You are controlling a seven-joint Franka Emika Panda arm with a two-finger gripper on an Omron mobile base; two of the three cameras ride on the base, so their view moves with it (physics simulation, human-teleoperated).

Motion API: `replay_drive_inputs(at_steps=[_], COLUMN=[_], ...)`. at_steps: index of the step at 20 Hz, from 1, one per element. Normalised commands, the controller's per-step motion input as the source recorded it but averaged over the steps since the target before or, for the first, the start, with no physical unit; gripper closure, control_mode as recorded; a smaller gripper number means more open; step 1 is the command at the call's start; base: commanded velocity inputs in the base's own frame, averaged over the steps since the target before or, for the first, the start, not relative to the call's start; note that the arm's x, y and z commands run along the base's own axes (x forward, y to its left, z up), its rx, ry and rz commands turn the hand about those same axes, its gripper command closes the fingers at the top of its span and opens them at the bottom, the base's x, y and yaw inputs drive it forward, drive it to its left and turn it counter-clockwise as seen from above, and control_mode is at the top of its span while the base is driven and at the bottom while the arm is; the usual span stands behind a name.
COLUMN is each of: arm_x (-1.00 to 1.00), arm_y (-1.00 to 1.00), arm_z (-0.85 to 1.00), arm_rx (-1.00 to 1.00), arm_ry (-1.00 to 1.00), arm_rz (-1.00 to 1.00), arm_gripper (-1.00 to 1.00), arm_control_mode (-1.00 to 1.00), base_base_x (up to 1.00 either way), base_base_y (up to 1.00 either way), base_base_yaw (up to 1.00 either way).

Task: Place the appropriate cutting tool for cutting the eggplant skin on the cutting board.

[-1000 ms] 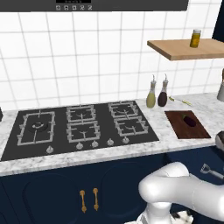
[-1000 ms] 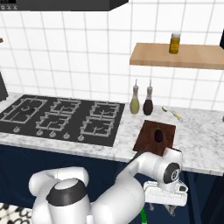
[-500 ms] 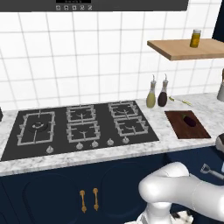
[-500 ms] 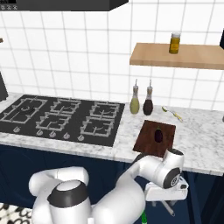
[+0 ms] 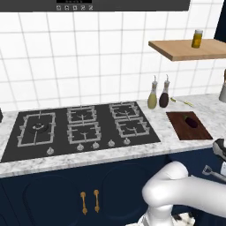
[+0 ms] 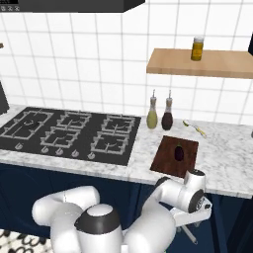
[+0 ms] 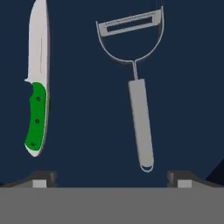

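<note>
In the hand view a metal peeler with a Y-shaped blade head lies on a dark blue surface. A knife with a green handle lies to its left. My gripper hangs over both, open, its fingertips wide apart with nothing between them. The gripper sits low in front of the counter, below the dark reddish-brown cutting board. The small dark eggplant lies on that board. From the left base view the eggplant rests on the board at the counter's right.
A black gas hob takes up the counter's left and middle. Two bottles stand behind the board by the tiled wall. A tan wall shelf carries a yellow jar. Dark blue cabinet fronts run below the counter.
The hand has sunk slightly beside the counter's right end. The board, the eggplant and the bottles have stayed put.
</note>
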Motion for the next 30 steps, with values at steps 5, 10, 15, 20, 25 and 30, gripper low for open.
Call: replay_drive_inputs(at_steps=[5,10,15,20,25,30], arm_x=[0.39,0.12,0.02,0.01,-0.10,-0.64], arm_y=[0.00,0.00,0.02,0.03,0.06,0.27], arm_z=[-0.42,-0.41,-0.52,-0.47,-0.16,0.37], arm_rx=[0.03,0.01,0.00,0.00,-0.01,0.00], arm_ry=[0.00,0.00,-0.01,-0.01,-0.03,-0.13], arm_rz=[0.13,0.09,0.07,0.05,0.00,0.06], arm_gripper=[-1.00,-1.00,-1.00,1.00,1.00,1.00], arm_control_mode=[-1.00,-1.00,-1.00,-1.00,-1.00,-1.00], base_base_x=[0.00,0.00,0.00,0.00,0.00,0.00], base_base_y=[0.00,0.00,0.00,0.00,0.00,0.00], base_base_yaw=[0.00,0.00,0.00,0.00,0.00,0.00])
